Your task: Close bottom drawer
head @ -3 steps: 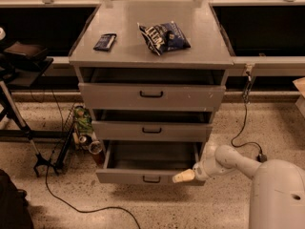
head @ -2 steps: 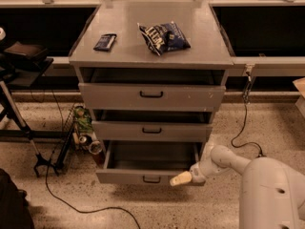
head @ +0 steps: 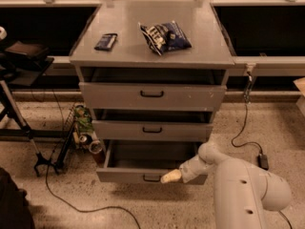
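The camera view looks down on a grey cabinet (head: 152,51) with three drawers, standing on a speckled floor (head: 157,209). The bottom drawer (head: 125,175) is pulled well out. Its plain grey box is open to view from above, and its low front panel sits forward of the two drawers over it. A small black bar handle (head: 151,178) sits at the middle of that panel.

The robot's pale arm (head: 240,187) reaches in from the lower right. The gripper (head: 170,176), a cream-coloured tip, lies against the front panel just right of the handle. It seems to touch the panel, though the angle does not settle whether there is contact. Whether the gripper is open or closed cannot be told from here, and it holds nothing that can be seen.

The middle drawer (head: 152,130) and the top drawer (head: 152,97) each show a dark gap above their fronts, so both stand slightly out.

On the cabinet top lie a crumpled blue snack bag (head: 165,36) towards the right and a small dark flat packet (head: 106,41) towards the left, well apart.

Left of the cabinet a wire basket (head: 78,128) holds cans and green items, beside a black stand (head: 21,128). To the right, a black cable (head: 244,125) runs down to a power adapter (head: 263,161) on the floor.
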`<state>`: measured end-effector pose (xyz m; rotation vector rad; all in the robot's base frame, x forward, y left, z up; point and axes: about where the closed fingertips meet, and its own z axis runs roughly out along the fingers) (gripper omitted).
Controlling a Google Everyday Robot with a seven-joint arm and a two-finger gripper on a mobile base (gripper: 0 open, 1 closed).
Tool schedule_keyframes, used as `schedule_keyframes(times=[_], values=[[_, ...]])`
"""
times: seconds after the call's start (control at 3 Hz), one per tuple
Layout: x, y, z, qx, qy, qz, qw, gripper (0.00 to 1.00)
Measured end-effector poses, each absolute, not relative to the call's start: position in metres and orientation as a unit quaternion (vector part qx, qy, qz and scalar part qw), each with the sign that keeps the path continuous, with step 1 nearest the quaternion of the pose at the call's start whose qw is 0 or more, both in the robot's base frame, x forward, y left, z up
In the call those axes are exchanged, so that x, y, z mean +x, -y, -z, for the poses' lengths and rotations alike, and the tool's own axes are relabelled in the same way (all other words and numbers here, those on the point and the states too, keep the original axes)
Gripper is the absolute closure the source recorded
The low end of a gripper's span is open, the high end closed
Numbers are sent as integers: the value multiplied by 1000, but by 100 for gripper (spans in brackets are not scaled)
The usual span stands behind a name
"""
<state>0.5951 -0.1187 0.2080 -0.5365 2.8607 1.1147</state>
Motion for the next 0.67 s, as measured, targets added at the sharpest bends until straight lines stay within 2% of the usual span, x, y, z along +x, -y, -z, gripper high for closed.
schedule_keyframes(times=[0.67], values=[[608,108,-198,-167,-916,-365,12,0]])
